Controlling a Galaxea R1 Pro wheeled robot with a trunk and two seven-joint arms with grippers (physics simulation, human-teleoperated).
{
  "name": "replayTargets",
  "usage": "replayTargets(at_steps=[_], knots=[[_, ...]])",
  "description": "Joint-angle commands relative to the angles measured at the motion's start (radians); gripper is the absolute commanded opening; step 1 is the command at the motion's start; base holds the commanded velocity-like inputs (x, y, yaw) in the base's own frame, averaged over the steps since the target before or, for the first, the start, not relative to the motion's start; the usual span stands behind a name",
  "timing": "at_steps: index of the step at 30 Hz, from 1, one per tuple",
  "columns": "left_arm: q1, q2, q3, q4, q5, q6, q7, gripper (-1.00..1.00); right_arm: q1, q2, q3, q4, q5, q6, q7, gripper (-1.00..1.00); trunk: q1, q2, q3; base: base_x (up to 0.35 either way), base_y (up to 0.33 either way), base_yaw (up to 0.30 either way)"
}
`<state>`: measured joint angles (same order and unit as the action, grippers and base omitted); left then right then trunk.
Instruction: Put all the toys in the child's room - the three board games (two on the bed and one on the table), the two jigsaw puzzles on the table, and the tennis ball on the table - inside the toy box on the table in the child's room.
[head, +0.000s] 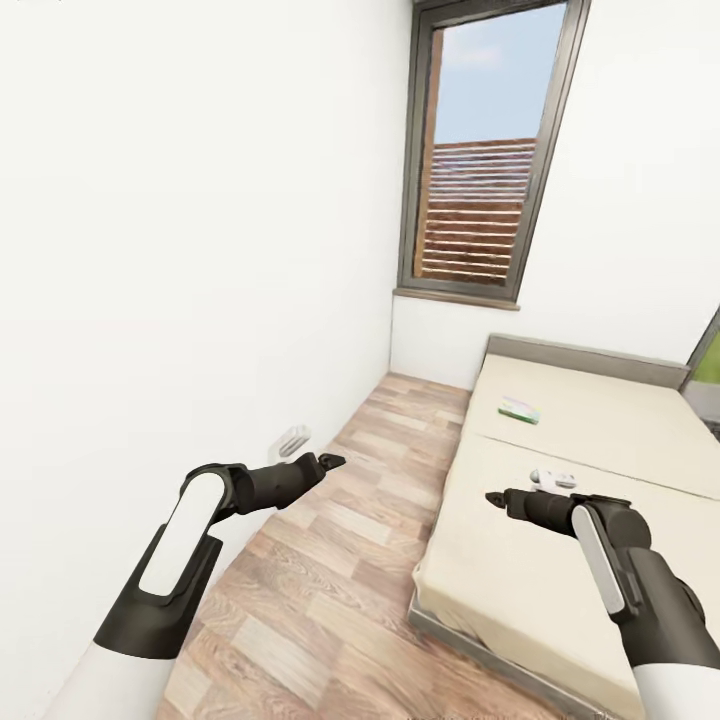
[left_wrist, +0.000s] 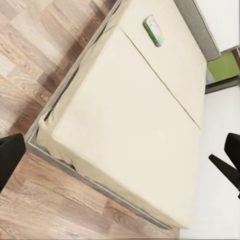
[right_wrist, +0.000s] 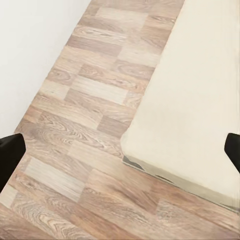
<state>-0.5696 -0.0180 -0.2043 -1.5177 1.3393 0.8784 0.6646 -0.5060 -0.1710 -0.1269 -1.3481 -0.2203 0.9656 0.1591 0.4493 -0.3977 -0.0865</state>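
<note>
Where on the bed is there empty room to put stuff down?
The bed is mostly bare: the whole near half, before the white thing. Also between that and the green board game. Those two make the only busier strip.

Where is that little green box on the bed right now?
In the head view the green board game lies flat on the far half of the bed, toward the headboard under the window, well beyond both grippers.

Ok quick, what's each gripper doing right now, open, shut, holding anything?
Left gripper: open, holding nothing.
Right gripper: open, holding nothing.
</note>
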Motion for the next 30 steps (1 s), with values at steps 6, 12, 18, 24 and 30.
replayTargets(at_steps=[6, 12, 18, 24, 30], knots=[[-0.001, 0.000, 0.000, -0.001, 0.010, 0.001, 0.010, 1.00, 0.002, 0.000, -0.002, -0.010, 0.002, 0.010, 0.005, 1.00, 0.001, -0.002, 0.001, 0.000, 0.000, -0.259], [-0.001, 0.000, 0.000, -0.001, 0.010, 0.001, 0.010, 1.00, 0.005, 0.000, -0.003, -0.020, 0.001, 0.012, 0.005, 1.00, 0.001, -0.002, 0.008, 0.000, 0.000, -0.200], [-0.001, 0.001, 0.000, -0.001, 0.010, 0.001, 0.009, 1.00, 0.010, -0.001, -0.003, -0.028, 0.001, 0.012, 0.005, 1.00, 0.001, -0.002, 0.016, 0.000, 0.000, -0.166], [-0.001, 0.001, 0.000, -0.001, 0.010, 0.002, 0.009, 1.00, 0.013, -0.001, -0.003, -0.030, 0.001, 0.013, 0.005, 1.00, 0.001, -0.002, 0.024, 0.000, 0.000, -0.141], [-0.001, 0.000, 0.000, -0.001, 0.010, 0.002, 0.006, 1.00, 0.014, -0.002, -0.003, -0.032, 0.001, 0.013, 0.006, 1.00, 0.001, -0.002, 0.030, 0.000, 0.000, -0.074]])
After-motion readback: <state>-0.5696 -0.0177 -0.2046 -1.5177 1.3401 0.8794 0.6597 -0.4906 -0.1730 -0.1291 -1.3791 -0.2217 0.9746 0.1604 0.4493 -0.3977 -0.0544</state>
